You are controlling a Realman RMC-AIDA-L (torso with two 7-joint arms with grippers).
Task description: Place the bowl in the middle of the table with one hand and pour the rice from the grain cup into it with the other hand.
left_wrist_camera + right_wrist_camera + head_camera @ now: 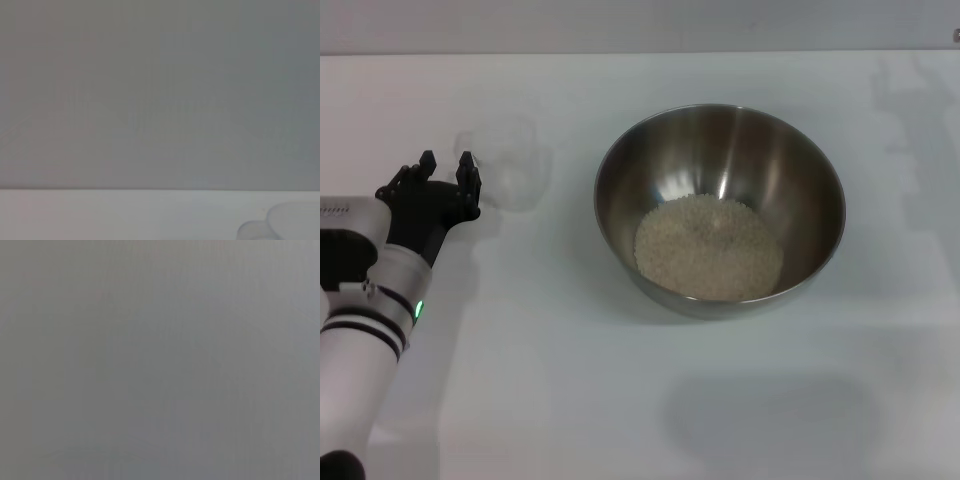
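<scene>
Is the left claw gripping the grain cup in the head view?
No. The left claw is open beside the grain cup, which stands empty on the table.

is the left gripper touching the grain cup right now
Cannot tell. In the head view the left gripper has open fingers right beside the grain cup on the table, but the clear plastic hides any gap or contact.

Head cam looks forward and down over the table (570,400), bowl (720,150) mid-frame. Left wrist cam sits low, facing the table edge; both catch the grain cup (285,225). Right wrist cam shows plain grey.
</scene>
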